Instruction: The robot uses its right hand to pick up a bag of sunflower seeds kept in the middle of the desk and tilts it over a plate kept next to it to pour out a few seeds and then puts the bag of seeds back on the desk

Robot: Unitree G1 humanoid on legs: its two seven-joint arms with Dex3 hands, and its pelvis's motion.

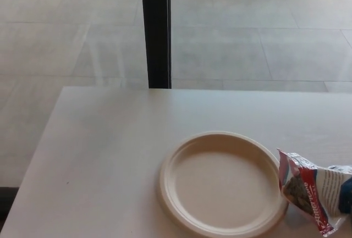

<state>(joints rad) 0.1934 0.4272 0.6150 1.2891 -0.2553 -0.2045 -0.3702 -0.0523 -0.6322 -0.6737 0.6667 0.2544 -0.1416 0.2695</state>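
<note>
Head view: cream plate (223,183) lying empty on the pale surface (104,155). Just right of the plate, touching its rim, a crumpled red, white and blue bag of sunflower seeds (311,191), closed end toward the plate, dark seeds visible inside. Neither hand in sight, so fingers impossible to judge. Beyond the plate, a black post (157,29) against tiled floor (247,34).

A cream plate (223,186) sits on a pale off-white tabletop (104,155). The seed bag (313,191) is red and white with blue at its right side and dark seeds pictured. Behind, grey floor tiles (247,45) and a black post (157,29).
</note>
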